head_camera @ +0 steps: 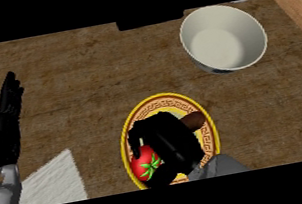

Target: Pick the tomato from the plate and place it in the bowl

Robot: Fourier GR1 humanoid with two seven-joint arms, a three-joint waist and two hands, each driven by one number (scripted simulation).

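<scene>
Right hand (167,139) curled round glossy red tomato (147,165) on gold-rimmed round plate (209,137), smooth white bowl (223,38) at one o'clock, left hand (3,131) relaxed, fingers straight, at nine o'clock.

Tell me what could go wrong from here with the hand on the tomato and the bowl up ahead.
The right hand curls over the tomato, but much of the tomato shows beside the fingers, so it might slip out on lifting. A brown object lies under the hand on the same plate and might get nudged or picked up too. The bowl sits apart from the plate near the counter's far edge, so a hasty carry could knock its rim.
</scene>
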